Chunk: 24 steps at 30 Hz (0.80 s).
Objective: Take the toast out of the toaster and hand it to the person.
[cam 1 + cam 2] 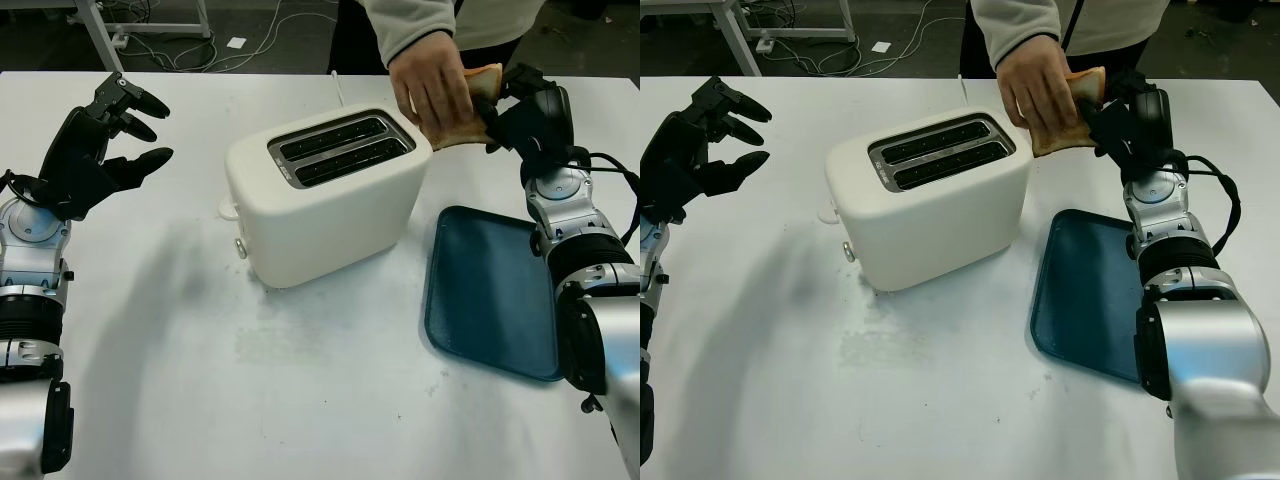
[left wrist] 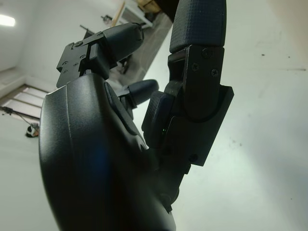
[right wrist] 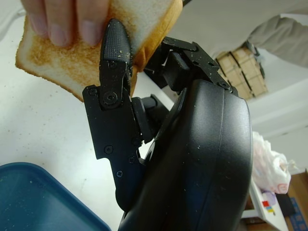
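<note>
So the two head cams sit up high, looking forward and down at the white table (image 1: 300, 400). They're a little apart sideways, so both catch the same stuff: toaster (image 1: 325, 195), blue tray (image 1: 495, 290), both arms coming in from the bottom edge, just shifted between the two. The left wrist cam is jammed right up against the left hand (image 2: 110, 159), looking past the black shell toward table surface and some room beyond. The right wrist cam is just as close to the right hand (image 3: 192, 159), facing along its fingers (image 3: 114, 43) at the toast (image 3: 62, 65), with a tray corner showing too.
</note>
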### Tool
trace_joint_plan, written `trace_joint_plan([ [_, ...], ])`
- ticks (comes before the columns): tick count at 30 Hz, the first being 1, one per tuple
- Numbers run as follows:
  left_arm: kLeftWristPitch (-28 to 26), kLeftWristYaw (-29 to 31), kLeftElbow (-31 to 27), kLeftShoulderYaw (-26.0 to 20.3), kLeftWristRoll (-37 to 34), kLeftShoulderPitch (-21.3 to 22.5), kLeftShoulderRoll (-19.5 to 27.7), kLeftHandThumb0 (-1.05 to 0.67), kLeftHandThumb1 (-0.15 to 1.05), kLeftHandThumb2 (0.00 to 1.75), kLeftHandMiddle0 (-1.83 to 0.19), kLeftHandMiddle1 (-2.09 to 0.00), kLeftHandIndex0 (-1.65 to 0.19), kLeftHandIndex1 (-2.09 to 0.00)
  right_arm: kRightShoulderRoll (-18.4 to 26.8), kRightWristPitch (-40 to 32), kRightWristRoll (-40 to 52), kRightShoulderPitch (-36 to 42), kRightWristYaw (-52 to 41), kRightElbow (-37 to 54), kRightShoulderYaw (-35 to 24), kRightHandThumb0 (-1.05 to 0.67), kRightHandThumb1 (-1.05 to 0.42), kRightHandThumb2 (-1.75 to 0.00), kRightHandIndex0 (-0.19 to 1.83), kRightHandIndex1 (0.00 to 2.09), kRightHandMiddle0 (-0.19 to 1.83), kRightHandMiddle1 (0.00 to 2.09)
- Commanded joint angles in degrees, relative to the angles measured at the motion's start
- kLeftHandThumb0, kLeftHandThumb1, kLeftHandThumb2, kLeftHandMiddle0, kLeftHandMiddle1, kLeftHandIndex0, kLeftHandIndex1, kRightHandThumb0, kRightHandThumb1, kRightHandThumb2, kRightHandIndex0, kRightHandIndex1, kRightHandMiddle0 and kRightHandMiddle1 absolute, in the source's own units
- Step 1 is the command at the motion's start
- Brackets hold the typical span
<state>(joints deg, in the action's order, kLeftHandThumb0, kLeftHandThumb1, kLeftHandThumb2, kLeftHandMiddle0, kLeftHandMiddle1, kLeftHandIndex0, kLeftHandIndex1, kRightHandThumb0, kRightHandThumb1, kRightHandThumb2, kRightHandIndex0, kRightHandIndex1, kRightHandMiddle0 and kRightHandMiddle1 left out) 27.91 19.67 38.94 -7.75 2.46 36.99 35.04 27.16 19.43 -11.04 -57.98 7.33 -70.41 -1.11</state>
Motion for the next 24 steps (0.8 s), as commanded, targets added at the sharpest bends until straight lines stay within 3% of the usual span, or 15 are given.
trace_joint_plan([
  [1,0.43,-0.65,-0.34,-0.05,0.4,0.05,0.7,-1.05,0.92,0.37,0.0,-1.62,0.0,-1.49,-0.15,1.09,0.1,-0.34,0.22,-0.25,-0.26,-0.37,-0.92,-0.34,0.91,1.75,0.68,1.75],
  [16,0.56,-0.27,-0.29,-0.16,0.0,-0.03,0.83,-1.05,0.92,0.37,0.0,-1.61,0.0,-1.48,-1.17,1.75,6.23,0.09,-6.32,0.37,-5.66,-0.46,-0.92,-0.31,0.93,1.75,0.73,1.75],
  [17,0.14,-0.08,-0.36,-0.21,-0.26,0.0,0.73,-1.05,0.92,0.37,0.0,-1.61,0.0,-1.48,-1.33,2.61,7.53,0.42,-8.05,0.63,-6.74,-0.52,-0.91,-0.22,0.83,1.7,0.67,1.61],
  [18,-0.1,-0.06,-0.41,-0.19,-0.27,0.02,0.71,-1.05,0.92,0.36,0.0,-1.61,0.0,-1.48,-1.19,3.14,7.78,0.73,-9.36,1.05,-6.87,-0.56,-0.92,-0.13,0.72,1.59,0.68,1.31],
  [19,-0.19,-0.05,-0.44,-0.15,-0.27,0.05,0.67,-1.05,0.92,0.35,0.0,-1.61,0.0,-1.49,-0.61,3.71,7.52,1.07,-12.32,1.69,-6.29,-0.61,-0.91,-0.07,0.55,1.34,0.6,0.98],
  [20,-0.22,0.0,-0.49,-0.11,-0.29,0.08,0.62,-1.05,0.92,0.35,0.0,-1.61,0.0,-1.49,0.38,4.88,6.84,1.55,-16.39,2.49,-5.15,-0.74,-0.89,-0.03,0.25,0.8,0.34,0.51],
  [21,-0.09,-0.01,-0.45,-0.07,-0.25,0.13,0.6,-1.05,0.92,0.35,0.0,-1.61,0.0,-1.49,1.17,5.96,6.61,2.03,-20.13,3.27,-4.41,-0.81,-0.87,-0.02,0.13,0.41,0.17,0.26],
  [22,-0.03,-0.02,-0.44,-0.03,-0.17,0.17,0.6,-1.05,0.92,0.35,0.0,-1.61,0.0,-1.49,1.66,6.56,6.69,2.52,-22.73,4.08,-4.04,-0.88,-0.83,-0.01,0.05,0.17,0.07,0.11],
  [24,0.01,-0.06,-0.38,0.04,-0.04,0.25,0.64,-1.05,0.92,0.36,0.0,-1.61,0.0,-1.49,1.93,7.12,6.83,3.57,-24.38,5.9,-3.91,-0.95,-0.8,0.0,0.01,0.04,0.02,0.03],
])
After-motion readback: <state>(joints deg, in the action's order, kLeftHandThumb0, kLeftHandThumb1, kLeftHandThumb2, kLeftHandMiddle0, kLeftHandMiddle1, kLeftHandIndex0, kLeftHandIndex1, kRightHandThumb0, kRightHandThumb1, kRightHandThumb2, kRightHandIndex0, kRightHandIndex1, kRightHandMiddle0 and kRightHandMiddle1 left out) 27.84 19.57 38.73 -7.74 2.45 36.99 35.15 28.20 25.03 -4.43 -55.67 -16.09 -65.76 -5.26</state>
